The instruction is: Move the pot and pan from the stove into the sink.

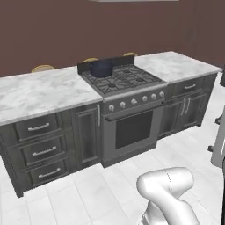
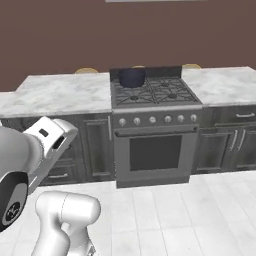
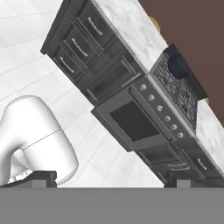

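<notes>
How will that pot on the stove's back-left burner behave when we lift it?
The pot looks deep, straight-walled and rigid, so it probably won't flex. It is likely heavy for its size. It sits upright on the stove's ridged grates, so pushing may snag it; lifting seems safer. Its smooth dark wall may be slippery, and the handles are too small to judge here.

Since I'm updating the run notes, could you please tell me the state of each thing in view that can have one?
pot: upright, on the stove's back left burner, nothing holding it.
stove: oven door shut.
drawers: all shut.
cabinet door: shut.
gripper: open, empty, far from the stove.
</notes>
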You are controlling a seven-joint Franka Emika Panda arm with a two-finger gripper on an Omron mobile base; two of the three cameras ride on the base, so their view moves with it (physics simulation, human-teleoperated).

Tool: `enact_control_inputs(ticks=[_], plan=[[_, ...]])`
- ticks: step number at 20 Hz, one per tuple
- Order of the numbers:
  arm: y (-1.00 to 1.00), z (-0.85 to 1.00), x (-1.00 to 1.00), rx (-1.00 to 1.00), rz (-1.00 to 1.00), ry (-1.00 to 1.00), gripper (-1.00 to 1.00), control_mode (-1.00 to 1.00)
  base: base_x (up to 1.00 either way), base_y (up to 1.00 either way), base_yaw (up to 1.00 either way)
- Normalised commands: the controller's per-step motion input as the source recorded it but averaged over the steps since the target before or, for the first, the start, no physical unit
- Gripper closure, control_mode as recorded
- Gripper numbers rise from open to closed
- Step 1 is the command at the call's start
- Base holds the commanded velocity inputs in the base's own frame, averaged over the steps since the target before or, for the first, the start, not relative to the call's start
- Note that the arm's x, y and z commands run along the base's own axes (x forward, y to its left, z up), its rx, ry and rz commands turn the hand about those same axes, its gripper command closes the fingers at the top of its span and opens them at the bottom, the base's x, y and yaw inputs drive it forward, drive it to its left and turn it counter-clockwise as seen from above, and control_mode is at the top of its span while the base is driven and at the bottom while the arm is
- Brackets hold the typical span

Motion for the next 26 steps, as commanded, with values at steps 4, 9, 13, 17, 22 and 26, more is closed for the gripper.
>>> enact_control_inputs(ticks=[4,9,13,17,22,26], plan=[[0.00,0.00,0.00,0.00,0.00,0.00,-1.00,1.00,-0.06,0.00,0.47],[0.00,0.00,0.00,0.00,0.00,0.00,-1.00,1.00,-0.04,0.02,0.13],[0.00,0.00,0.00,0.00,0.00,0.00,-1.00,1.00,0.00,0.00,0.00],[0.00,0.00,0.00,0.00,0.00,0.00,-1.00,1.00,0.03,-0.40,0.03],[0.00,0.00,0.00,0.00,0.00,0.00,-1.00,1.00,0.12,-0.82,0.05],[0.00,0.00,0.00,0.00,0.00,0.00,-1.00,1.00,0.13,-0.90,0.06]])
